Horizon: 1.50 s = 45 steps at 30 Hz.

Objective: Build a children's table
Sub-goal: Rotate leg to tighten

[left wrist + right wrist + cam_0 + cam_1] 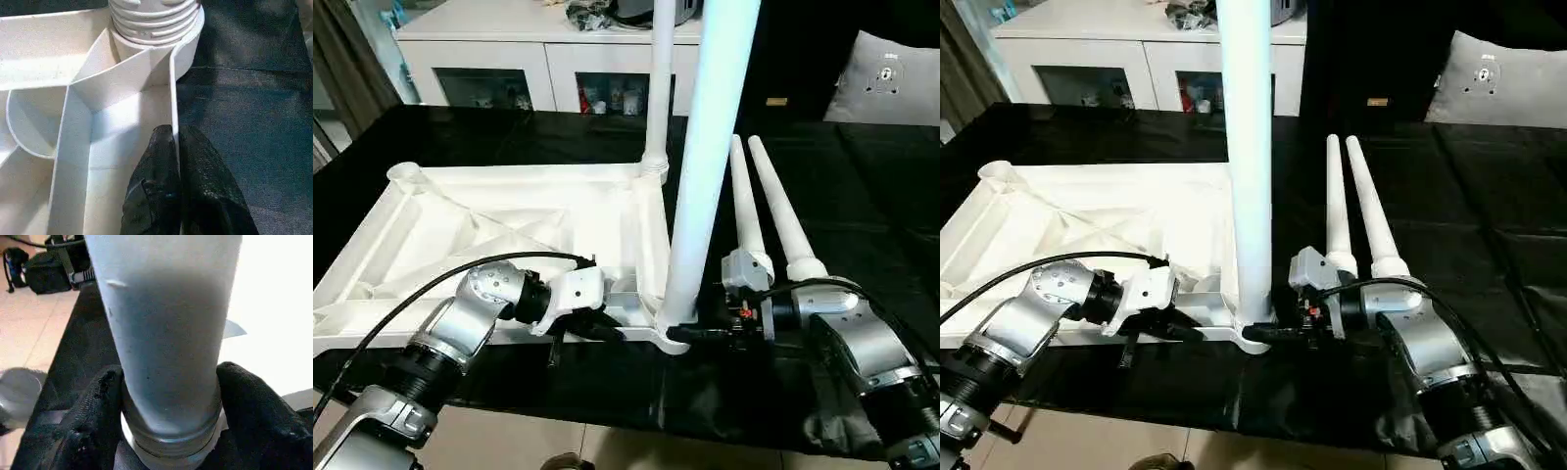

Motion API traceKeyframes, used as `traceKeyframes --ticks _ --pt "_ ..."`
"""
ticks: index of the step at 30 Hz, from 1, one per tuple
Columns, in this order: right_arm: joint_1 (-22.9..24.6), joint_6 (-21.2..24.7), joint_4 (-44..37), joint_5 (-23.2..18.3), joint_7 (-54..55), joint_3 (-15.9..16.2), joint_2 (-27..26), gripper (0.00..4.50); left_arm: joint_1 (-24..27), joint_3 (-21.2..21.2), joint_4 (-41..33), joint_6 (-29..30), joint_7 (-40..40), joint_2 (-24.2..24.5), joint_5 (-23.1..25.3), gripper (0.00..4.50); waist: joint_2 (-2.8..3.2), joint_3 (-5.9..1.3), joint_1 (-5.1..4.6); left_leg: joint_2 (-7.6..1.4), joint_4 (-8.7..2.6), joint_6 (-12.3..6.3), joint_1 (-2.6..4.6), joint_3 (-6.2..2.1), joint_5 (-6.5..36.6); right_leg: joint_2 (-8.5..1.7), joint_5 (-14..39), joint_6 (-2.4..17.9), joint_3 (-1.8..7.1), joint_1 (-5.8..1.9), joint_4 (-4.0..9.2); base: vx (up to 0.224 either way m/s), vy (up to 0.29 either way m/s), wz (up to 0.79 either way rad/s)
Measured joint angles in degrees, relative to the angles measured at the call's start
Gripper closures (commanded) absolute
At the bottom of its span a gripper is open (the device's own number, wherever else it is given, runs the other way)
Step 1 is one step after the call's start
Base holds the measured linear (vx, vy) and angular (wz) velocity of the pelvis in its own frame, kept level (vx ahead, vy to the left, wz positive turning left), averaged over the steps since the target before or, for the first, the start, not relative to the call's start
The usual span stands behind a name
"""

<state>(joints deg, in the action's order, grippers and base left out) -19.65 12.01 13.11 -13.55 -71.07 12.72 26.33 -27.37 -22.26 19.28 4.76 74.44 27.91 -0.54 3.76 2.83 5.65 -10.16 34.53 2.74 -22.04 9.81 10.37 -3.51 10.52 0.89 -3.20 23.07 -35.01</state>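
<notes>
The children's table top (431, 211) lies upside down on the black work table, its ribs facing up. One white leg (658, 88) stands in the far right corner socket. A second leg (710, 147) stands upright in the near right socket (146, 29). My right gripper (680, 333) is closed around the base of this leg, with a black finger (93, 416) pressed on each side. My left gripper (176, 147) is shut on the top's thin rim wall just beside that corner. Two loose legs (744, 211) (781, 201) lie side by side to the right.
The black work table (881, 196) extends to the right and behind the top; its near edge runs just under my forearms, with floor below. A white cabinet (509, 49) stands at the back and a grey cushion (886, 83) at the back right.
</notes>
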Motion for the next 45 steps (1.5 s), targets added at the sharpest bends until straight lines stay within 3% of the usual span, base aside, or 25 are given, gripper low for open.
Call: traceKeyframes --ticks 4,10,12,16,19,20,23,27,33,38,40,45 --pt "1.06 3.8 -1.49 -0.1 4.25 -1.23 -2.28 1.87 1.83 1.61 -2.73 4.95 -2.7 -0.67 -0.78 4.5 0.0 0.0 -0.4 -0.01 0.0 0.01 0.07 0.01 -0.01 0.0 -0.01 0.02 0.0 -0.01 -0.05 0.0 0.0 0.0" --pt "0.06 8.52 -0.3 2.57 21.66 -5.21 -9.98 1.88 3.55 4.46 -7.13 16.94 -14.88 -5.96 0.33 4.5 -0.08 -0.02 -3.21 0.0 0.02 0.04 0.27 0.02 -0.02 0.02 0.09 -0.17 0.04 -0.03 -0.01 0.0 0.0 0.0" --pt "-0.92 9.03 1.1 3.58 27.16 -6.52 -12.73 1.88 4.23 5.46 -8.34 20.36 -19.58 -9.01 1.12 4.5 -0.08 -0.02 -3.75 0.0 0.01 0.04 0.29 0.02 -0.02 0.03 0.09 -0.17 0.04 -0.04 -0.04 0.0 0.0 0.0" --pt "-4.16 11.14 4.17 6.32 39.92 -9.53 -18.95 1.88 4.37 6.71 -10.05 26.86 -31.22 -16.65 4.14 4.5 -0.09 -0.01 -3.87 -0.02 -0.01 0.05 0.31 0.01 -0.03 0.06 0.08 -0.17 0.03 -0.04 -0.04 0.0 0.0 0.0" --pt "-5.23 10.27 5.57 7.07 43.2 -9.67 -19.98 1.88 4.28 6.58 -10.54 28.39 -34.37 -18.82 4.72 4.5 -0.08 -0.02 -3.69 -0.02 -0.01 0.05 0.2 0.01 -0.03 0.06 0.08 -0.18 0.03 -0.03 0.01 0.0 0.0 0.0" --pt "-5.22 9.66 5.81 7.07 43.32 -9.79 -20.03 1.88 4.28 6.6 -10.65 28.51 -34.76 -19.06 4.7 4.5 -0.08 -0.02 -3.57 -0.02 -0.02 0.05 0.15 0.0 -0.03 0.06 0.05 -0.11 0.02 -0.01 0.02 0.0 0.0 0.0" --pt "-4.55 8.18 5.77 6.76 43.2 -10.45 -20.28 1.18 3.98 6.71 -10.7 28.59 -34.96 -19.01 4.64 4.5 -0.06 -0.01 -3.25 -0.02 -0.05 0.05 0.04 -0.02 -0.02 0.05 -0.01 -0.01 -0.01 0.03 0.05 0.0 0.0 0.0" --pt "-3.8 7.29 5.1 6.37 41.88 -10.58 -20.02 0.85 3.82 6.45 -10.72 28.48 -34.33 -18.56 4.32 4.5 -0.04 0.0 -2.87 -0.02 -0.07 0.05 0.0 -0.02 -0.02 0.05 -0.01 -0.01 -0.03 0.05 0.07 0.0 0.0 0.0" --pt "-1.77 3.28 4.47 4.18 31.74 -9.49 -13.87 0.25 3.78 5.12 -10.7 24.32 -27.62 -13.14 2.71 4.5 0.05 0.06 -2.0 -0.02 -0.07 0.04 -0.06 -0.04 -0.02 0.02 -0.01 -0.01 -0.09 0.07 0.07 0.0 0.0 0.0" --pt "-1.7 0.95 2.38 2.75 21.59 -9.01 -7.17 0.05 3.72 4.21 -9.13 17.12 -18.81 -6.96 2.29 4.5 0.06 0.06 -1.1 -0.02 -0.07 0.04 -0.07 -0.04 -0.02 0.0 -0.01 -0.02 -0.11 0.06 0.08 0.0 0.0 0.0" --pt "-1.21 -0.52 0.85 2.72 16.53 -7.16 -3.91 0.05 3.05 3.29 -7.64 13.56 -14.68 -4.59 1.56 4.5 0.06 0.06 -0.52 -0.02 -0.07 0.04 -0.08 -0.04 -0.02 0.0 0.0 -0.03 -0.11 0.05 0.09 0.0 0.0 0.0" --pt "-0.4 -5.12 0.3 3.09 7.39 -3.14 -0.06 0.05 2.0 1.79 -4.97 7.66 -7.09 -1.36 0.32 4.5 0.04 0.06 -0.32 -0.01 -0.06 0.02 -0.11 -0.03 -0.01 -0.01 0.0 -0.04 -0.11 0.06 0.1 0.0 0.0 0.0"
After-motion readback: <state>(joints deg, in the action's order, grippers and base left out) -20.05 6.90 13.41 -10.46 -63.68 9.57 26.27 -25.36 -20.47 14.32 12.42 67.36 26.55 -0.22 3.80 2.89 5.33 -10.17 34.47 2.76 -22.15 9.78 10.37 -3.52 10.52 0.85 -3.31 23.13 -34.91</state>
